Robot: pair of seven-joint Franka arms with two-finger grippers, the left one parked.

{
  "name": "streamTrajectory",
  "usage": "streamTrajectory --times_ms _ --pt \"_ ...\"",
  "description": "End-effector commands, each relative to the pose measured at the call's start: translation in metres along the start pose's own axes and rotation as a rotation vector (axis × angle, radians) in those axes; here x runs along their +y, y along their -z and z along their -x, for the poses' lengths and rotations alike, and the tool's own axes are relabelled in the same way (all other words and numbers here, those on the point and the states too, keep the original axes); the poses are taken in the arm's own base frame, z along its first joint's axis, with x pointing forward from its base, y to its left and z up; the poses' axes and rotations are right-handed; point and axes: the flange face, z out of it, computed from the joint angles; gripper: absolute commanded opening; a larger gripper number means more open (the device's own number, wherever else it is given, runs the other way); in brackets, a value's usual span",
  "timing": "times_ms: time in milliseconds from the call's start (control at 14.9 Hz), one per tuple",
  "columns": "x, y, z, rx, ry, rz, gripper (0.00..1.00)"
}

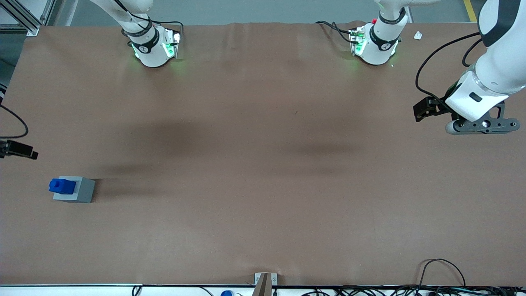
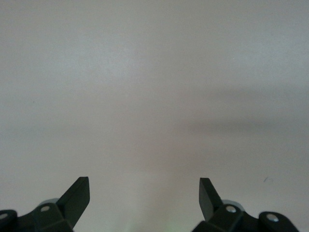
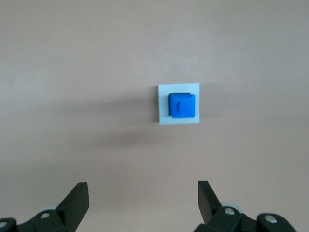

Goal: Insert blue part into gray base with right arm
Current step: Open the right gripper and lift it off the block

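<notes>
The blue part (image 3: 182,106), seated in the gray base (image 3: 178,104) toward the table's working-arm end, looks light, rigid and smooth, best pinched on opposite flat sides, at twelve o'clock from the wide-open, empty gripper (image 3: 143,198).

A robotics lab: two white arm bases (image 1: 154,47) bolted to a brown-covered table (image 1: 263,164), cables (image 1: 444,283) trailing along its edge.

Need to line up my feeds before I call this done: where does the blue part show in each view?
Front view: blue part sits in the gray base, toward the working arm's end of the table.
Right wrist view: blue part in the base, away from the open gripper.
Left wrist view: not in it.
Shared landmark: the gray base.
</notes>
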Motion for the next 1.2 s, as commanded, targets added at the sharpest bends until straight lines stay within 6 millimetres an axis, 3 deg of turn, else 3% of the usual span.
streamTrajectory --times_ms 0,201,468,870,1138 --pt "-0.028 0.04 0.028 0.014 -0.002 0.007 1.0" --pt "-0.051 0.07 0.053 -0.003 -0.029 0.008 1.0" --pt "-0.065 0.103 0.083 0.025 -0.028 0.016 1.0" --pt "-0.083 0.109 0.105 0.016 -0.006 0.02 1.0" --pt "-0.124 0.112 0.106 0.024 0.017 0.023 1.0"
